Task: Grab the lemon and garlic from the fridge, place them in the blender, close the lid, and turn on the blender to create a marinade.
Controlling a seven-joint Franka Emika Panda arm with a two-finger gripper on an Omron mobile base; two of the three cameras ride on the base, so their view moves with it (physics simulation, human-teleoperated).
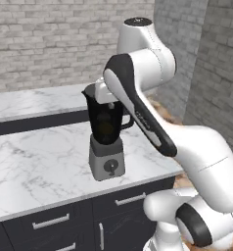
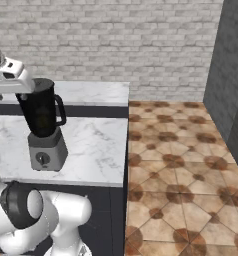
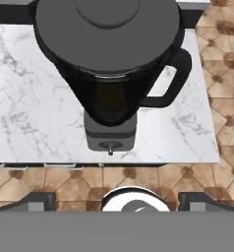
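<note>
The blender (image 1: 106, 137) stands on the white marble counter (image 1: 35, 166), near its right end, with the lid (image 3: 107, 24) seated flat on the jar's mouth. The claw (image 3: 116, 202) hangs released in front of it, fingers spread wide and touching nothing. Dark drawers (image 1: 51, 221) with silver handles run under the counter. A grey brick wall (image 2: 121, 45) stands behind, and brown patterned floor tiles (image 2: 181, 165) spread to the right.

A kitchen: marble counter (image 1: 35, 166), drawers (image 1: 50, 221), blender (image 1: 106, 139), brick wall (image 1: 50, 39).
</note>
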